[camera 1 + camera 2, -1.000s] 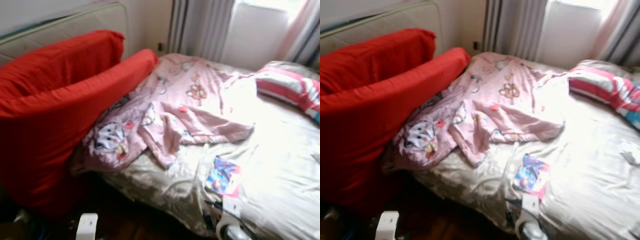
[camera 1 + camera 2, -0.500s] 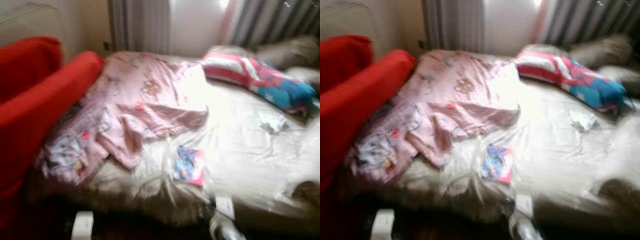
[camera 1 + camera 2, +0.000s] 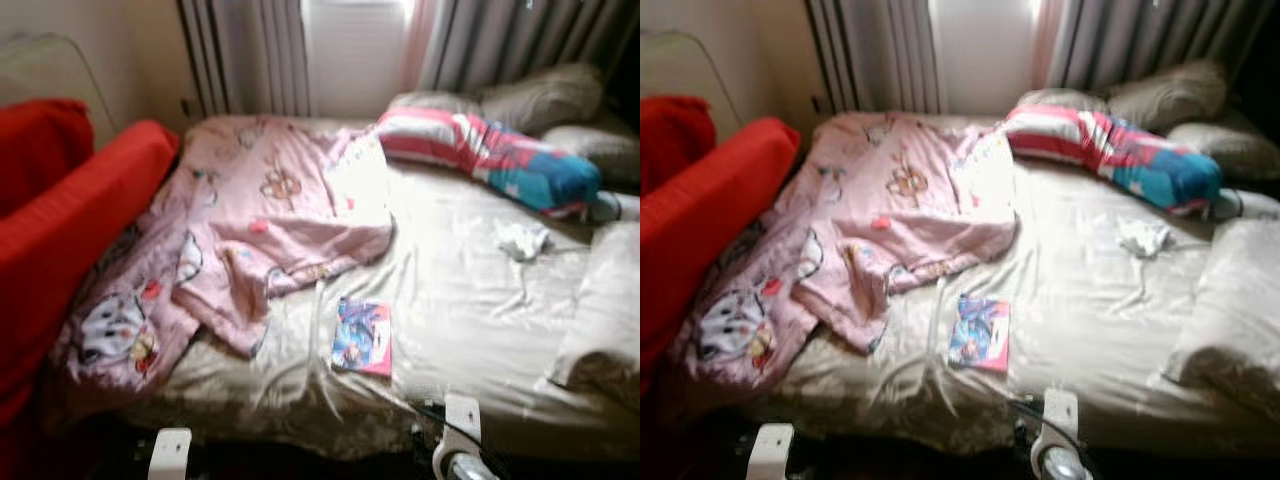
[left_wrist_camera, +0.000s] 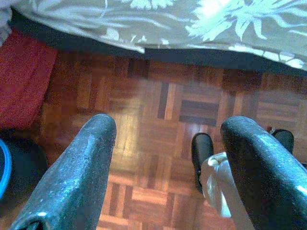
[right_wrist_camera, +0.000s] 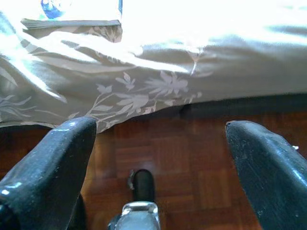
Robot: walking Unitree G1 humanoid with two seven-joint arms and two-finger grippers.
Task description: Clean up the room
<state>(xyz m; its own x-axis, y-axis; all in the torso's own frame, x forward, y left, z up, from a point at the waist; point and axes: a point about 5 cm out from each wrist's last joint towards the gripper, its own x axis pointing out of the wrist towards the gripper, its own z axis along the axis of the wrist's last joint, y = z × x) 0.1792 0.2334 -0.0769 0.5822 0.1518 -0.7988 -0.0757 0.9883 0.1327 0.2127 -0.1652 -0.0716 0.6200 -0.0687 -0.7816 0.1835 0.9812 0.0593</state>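
Right wrist view: book (image 5: 72,12) beyond spread right hand (image 5: 158,163).

Left end effector (image 4: 168,158) spread wide, parquet floor (image 4: 158,110), bedsheet edge (image 4: 192,24)

No readable text; booklet (image 3: 363,337) cover on bed (image 3: 480,300) too blurred to read

Daylight from the window (image 3: 355,50) glares off the bed sheet (image 3: 470,300); head views softly blurred.
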